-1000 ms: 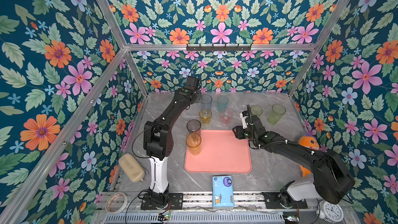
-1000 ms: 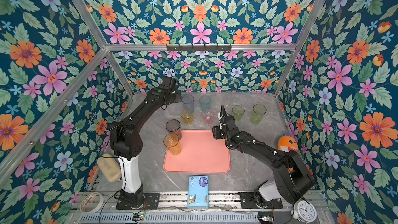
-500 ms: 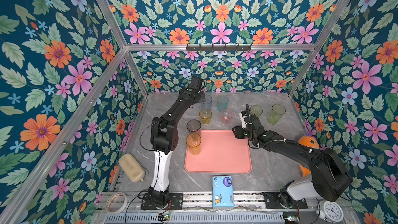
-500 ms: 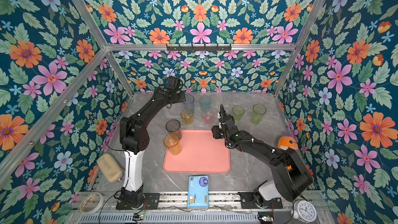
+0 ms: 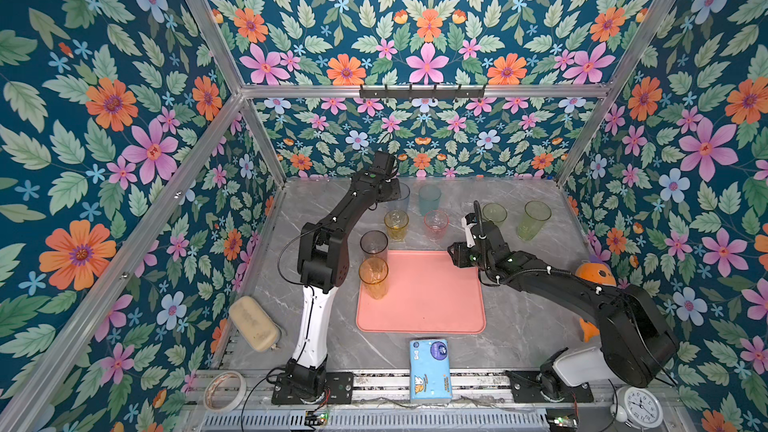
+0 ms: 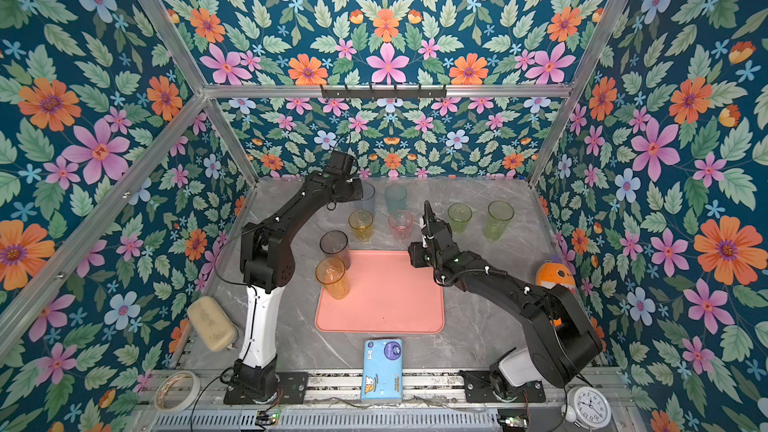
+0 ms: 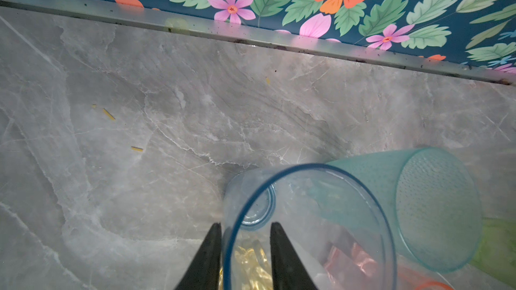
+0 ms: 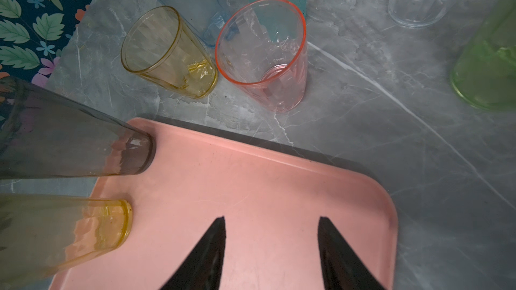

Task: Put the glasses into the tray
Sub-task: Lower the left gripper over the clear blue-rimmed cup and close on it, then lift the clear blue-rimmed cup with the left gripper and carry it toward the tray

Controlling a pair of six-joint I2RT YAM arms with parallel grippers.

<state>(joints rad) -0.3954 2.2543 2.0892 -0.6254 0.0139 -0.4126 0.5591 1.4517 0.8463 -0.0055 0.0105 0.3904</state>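
While at long reach, left end effector (image 7: 245,224) slightly open astride blue-grey tumbler (image 7: 307,218) rim.

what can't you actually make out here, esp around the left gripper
- Left gripper: both top views, hidden under its own wrist.
- Grip on blue-grey tumbler: left wrist view, fingers straddle its wall; contact unclear.
- Smoky grey tumbler rim: right wrist view, cut off by the edge.

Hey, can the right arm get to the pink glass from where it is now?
Probably yes: the right hand is open over the tray, and only bare tray and tabletop lie between it and the pink glass.
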